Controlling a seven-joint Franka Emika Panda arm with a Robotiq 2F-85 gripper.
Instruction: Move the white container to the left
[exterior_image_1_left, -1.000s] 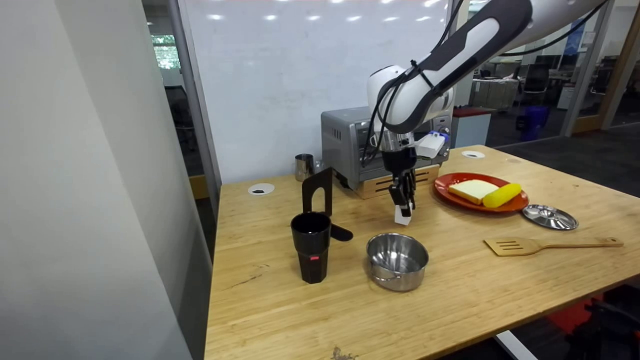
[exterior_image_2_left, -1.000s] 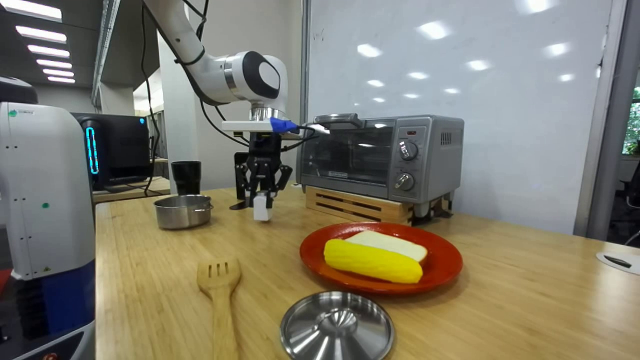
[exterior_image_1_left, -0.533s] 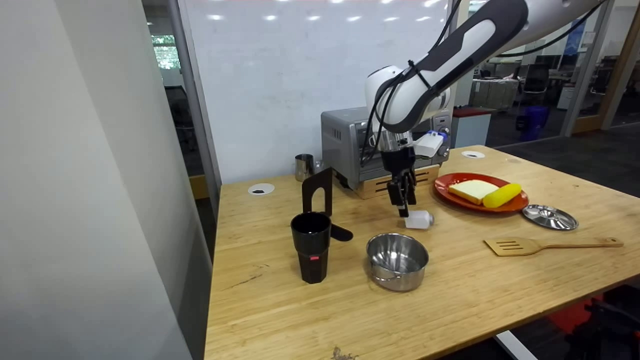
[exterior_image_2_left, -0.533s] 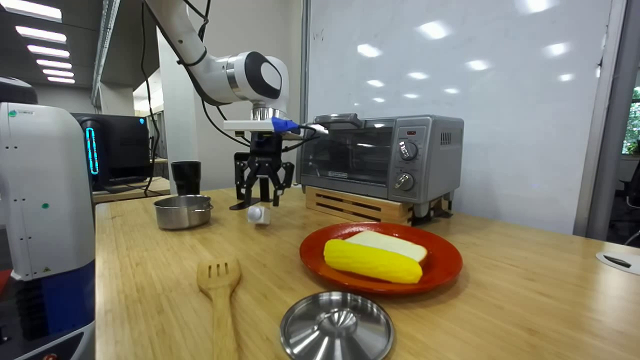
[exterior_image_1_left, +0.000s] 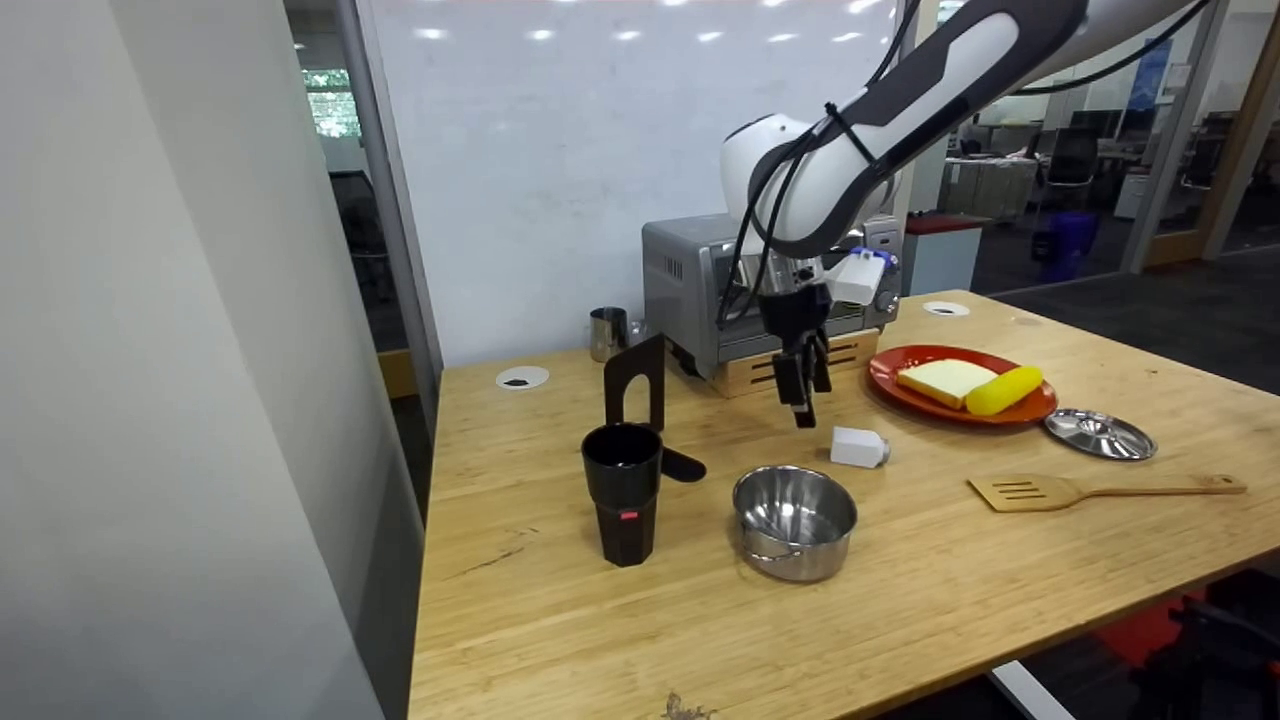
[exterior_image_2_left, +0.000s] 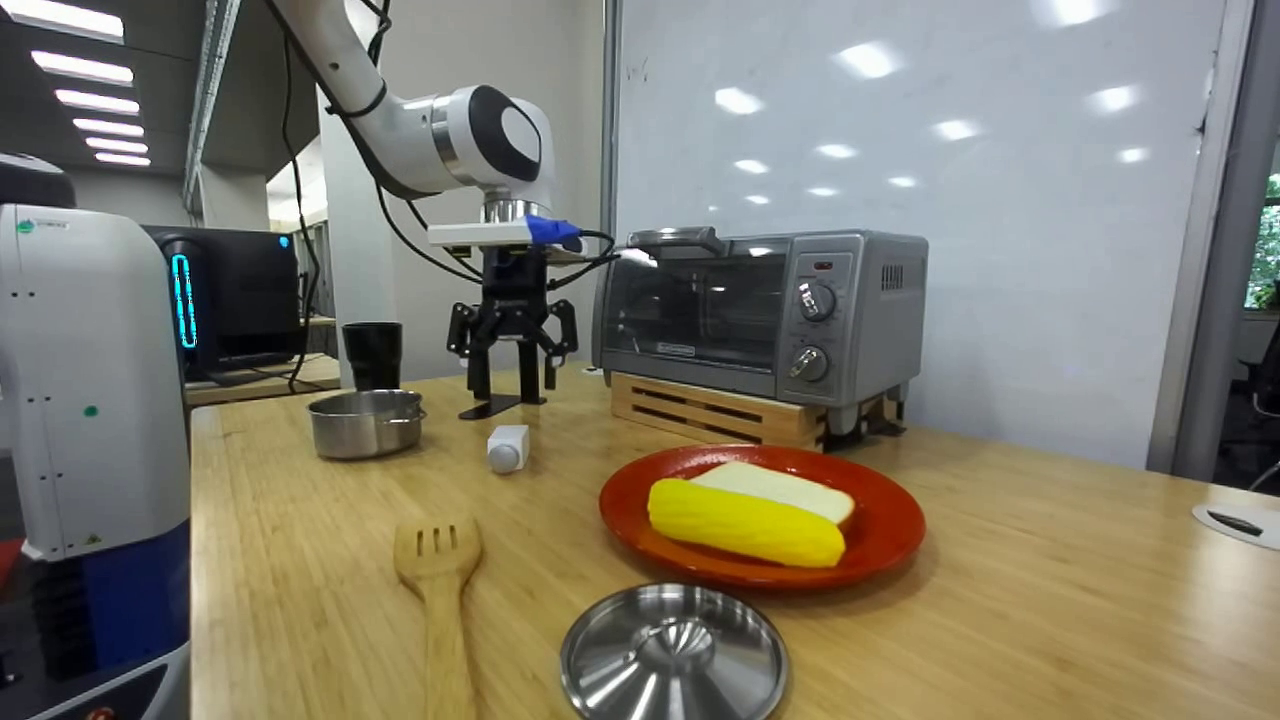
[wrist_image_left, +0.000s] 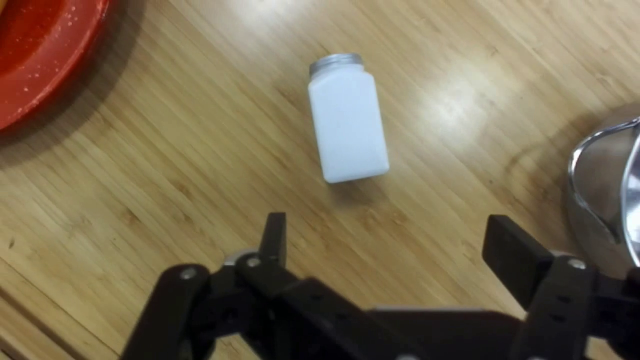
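Observation:
The white container (wrist_image_left: 349, 125) is a small boxy bottle with a grey round neck. It lies on its side on the wooden table, seen whole in the wrist view and in both exterior views, where the white container (exterior_image_1_left: 858, 447) points its neck toward the spatula. My gripper (wrist_image_left: 387, 222) is open, its two black fingers wide apart with only bare wood showing between them. In an exterior view the gripper (exterior_image_1_left: 804, 408) hangs above the table, a little apart from the container and higher than it.
A steel bowl (exterior_image_1_left: 795, 540) stands close to the container. Around them are a black cup (exterior_image_1_left: 622, 490), a black stand (exterior_image_1_left: 640, 380), a red plate (exterior_image_2_left: 870, 545) with bread and yellow corn, a steel lid (exterior_image_2_left: 675, 650), a wooden spatula (exterior_image_2_left: 440, 560) and a toaster oven (exterior_image_2_left: 760, 310).
The fingers have spread and let go of the white container, which stood upright between them. It has tipped onto its side and slid away from the gripper, which has risen slightly.

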